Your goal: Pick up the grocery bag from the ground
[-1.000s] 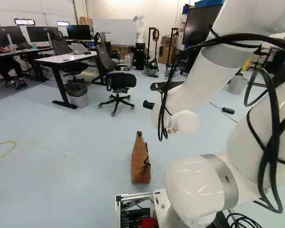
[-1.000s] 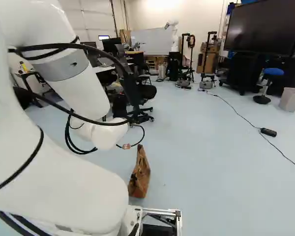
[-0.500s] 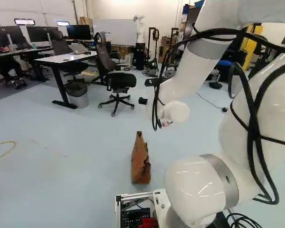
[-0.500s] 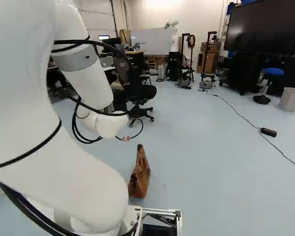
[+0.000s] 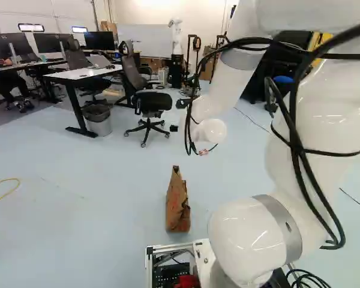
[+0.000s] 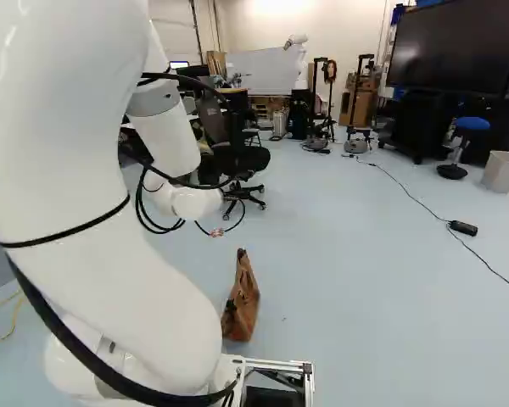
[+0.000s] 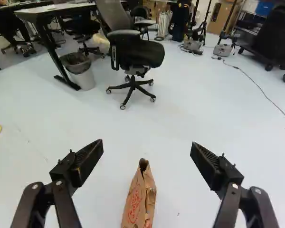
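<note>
In the left base view, part of the black gripper (image 5: 173, 128) shows beside the white wrist, farther out than the bag and above the floor. The brown paper grocery bag (image 5: 178, 207) stands upright on the floor just ahead of the base, narrow at its crumpled top; the right base view shows the same bag (image 6: 241, 303). Seen from the wrist, the gripper (image 7: 147, 154) has its two fingers spread wide, nothing held. The bag's top (image 7: 143, 166) appears in line with the gap between them, with floor around it; its lower part is cut off.
An office chair (image 5: 151, 103) stands ahead, with a desk (image 5: 84, 74) and a waste bin (image 5: 98, 119) beyond its left side. A black cable (image 6: 416, 197) crosses the floor at right, a yellow one (image 5: 6, 187) lies at left. Another robot (image 5: 176, 43) stands far back.
The arm has swung leftward in the left base view, its wrist shifting left and farther out above the floor. Base and bag have not moved.
</note>
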Robot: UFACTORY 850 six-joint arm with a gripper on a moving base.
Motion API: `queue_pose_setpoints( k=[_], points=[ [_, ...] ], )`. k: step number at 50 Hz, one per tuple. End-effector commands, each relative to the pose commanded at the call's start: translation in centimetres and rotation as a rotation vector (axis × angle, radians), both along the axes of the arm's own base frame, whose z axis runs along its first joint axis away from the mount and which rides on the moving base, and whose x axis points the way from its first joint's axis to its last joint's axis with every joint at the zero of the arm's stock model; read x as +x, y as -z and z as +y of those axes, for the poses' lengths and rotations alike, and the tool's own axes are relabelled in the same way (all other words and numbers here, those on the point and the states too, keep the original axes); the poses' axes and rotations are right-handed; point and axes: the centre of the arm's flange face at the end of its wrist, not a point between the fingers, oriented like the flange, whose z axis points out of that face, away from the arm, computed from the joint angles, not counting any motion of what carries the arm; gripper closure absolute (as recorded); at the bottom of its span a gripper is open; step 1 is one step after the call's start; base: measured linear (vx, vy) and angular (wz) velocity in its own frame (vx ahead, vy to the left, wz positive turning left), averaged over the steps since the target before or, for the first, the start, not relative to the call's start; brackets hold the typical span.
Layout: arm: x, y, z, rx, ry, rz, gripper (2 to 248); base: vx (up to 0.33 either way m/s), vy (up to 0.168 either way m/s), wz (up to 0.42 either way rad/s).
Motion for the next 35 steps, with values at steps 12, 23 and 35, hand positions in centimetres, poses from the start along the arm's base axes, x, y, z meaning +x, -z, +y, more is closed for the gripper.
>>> queue_pose_setpoints(
  k=[12, 23, 35],
  points=[
    [2.5, 1.8, 0.2, -0.008, 0.001, 0.078, 3, 0.0, 0.0, 0.0],
    [4.7, 3.6, 0.3, -0.014, 0.004, 0.146, 3, 0.0, 0.0, 0.0],
    [6.8, 5.5, 0.2, -0.021, 0.009, 0.218, 3, 0.0, 0.0, 0.0]
  ],
)
